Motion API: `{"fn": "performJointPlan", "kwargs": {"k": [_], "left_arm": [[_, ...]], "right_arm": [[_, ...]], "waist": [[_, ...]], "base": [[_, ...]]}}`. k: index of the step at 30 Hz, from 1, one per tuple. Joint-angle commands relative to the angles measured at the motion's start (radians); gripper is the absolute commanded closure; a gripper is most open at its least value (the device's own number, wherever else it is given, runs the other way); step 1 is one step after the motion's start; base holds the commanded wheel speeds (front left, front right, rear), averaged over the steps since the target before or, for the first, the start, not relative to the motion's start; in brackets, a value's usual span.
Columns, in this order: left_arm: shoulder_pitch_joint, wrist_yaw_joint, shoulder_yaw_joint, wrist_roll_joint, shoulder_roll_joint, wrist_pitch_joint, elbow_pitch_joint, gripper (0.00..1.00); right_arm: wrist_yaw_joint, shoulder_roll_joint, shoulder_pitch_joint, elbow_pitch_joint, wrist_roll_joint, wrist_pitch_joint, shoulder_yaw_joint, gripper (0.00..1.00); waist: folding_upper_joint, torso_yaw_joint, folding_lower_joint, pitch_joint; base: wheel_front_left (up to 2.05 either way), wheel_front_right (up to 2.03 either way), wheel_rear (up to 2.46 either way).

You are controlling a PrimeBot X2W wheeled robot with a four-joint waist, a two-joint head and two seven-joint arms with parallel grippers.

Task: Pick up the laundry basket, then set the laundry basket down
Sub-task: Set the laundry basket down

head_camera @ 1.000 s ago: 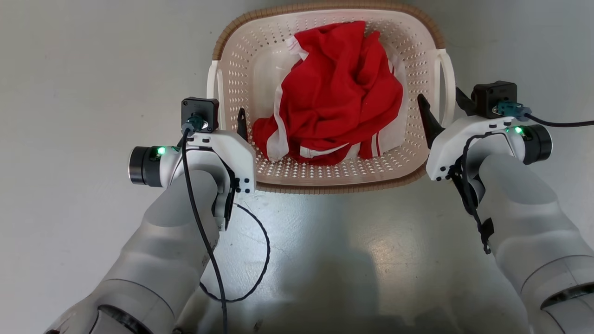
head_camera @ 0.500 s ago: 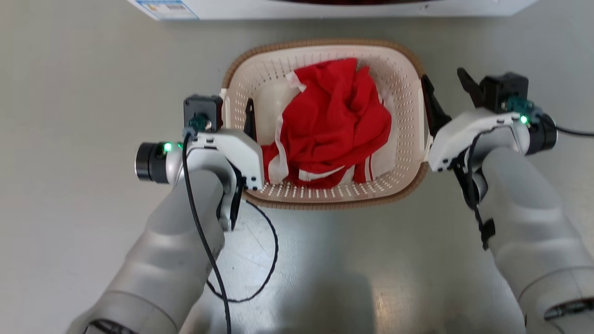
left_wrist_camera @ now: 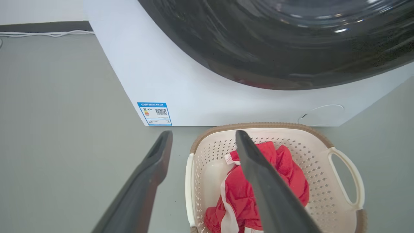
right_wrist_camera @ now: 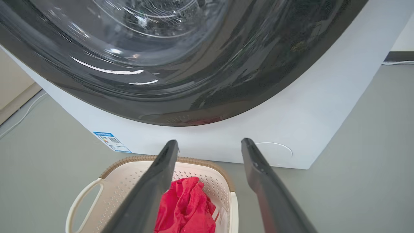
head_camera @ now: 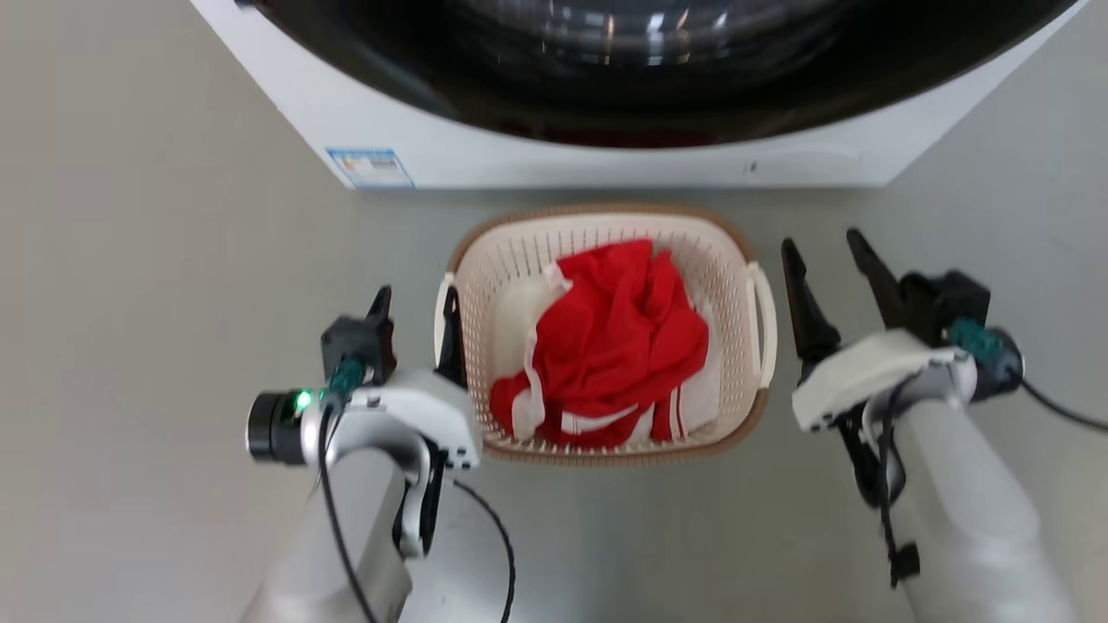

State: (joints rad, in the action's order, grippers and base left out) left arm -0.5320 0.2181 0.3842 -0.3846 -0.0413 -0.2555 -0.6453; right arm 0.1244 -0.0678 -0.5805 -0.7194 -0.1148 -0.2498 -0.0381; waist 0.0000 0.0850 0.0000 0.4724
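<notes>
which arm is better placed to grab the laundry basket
Probably left: the left gripper is open over the laundry basket's left handle; the right gripper, also open, stands clear beside the right handle.

Open floor (head_camera: 130,303) is seen on both sides of the laundry basket (head_camera: 519,260); its far side is blocked by the washing machine (head_camera: 537,156).
</notes>
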Motion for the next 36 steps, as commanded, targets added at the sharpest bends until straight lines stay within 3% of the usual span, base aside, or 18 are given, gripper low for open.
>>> {"fn": "performJointPlan", "kwargs": {"k": [1,9,15,36], "left_arm": [[0.053,-0.012,-0.053,0.034,-0.025,-0.006,0.064,0.00],[0.283,-0.030,-0.185,0.147,-0.026,-0.006,0.302,0.00],[0.424,-0.037,-0.230,0.194,-0.019,-0.006,0.427,0.00],[0.690,-0.066,-0.270,0.243,-0.019,-0.006,0.567,0.00]], "right_arm": [[0.006,0.018,0.058,0.060,-0.012,-0.012,-0.030,0.00],[0.006,0.018,0.247,0.262,-0.049,-0.012,-0.038,0.00],[0.006,0.018,0.371,0.367,-0.060,-0.012,-0.036,0.00],[0.006,0.018,0.638,0.498,-0.107,-0.012,-0.035,0.00]], "waist": [[0.0000,-0.006,0.0000,-0.080],[0.0000,-0.027,0.0000,-0.212],[0.0000,-0.036,0.0000,-0.304],[0.0000,-0.065,0.0000,-0.488]], "base": [[0.00,0.00,0.00],[0.00,0.00,0.00],[0.00,0.00,0.00],[0.00,0.00,0.00]]}}
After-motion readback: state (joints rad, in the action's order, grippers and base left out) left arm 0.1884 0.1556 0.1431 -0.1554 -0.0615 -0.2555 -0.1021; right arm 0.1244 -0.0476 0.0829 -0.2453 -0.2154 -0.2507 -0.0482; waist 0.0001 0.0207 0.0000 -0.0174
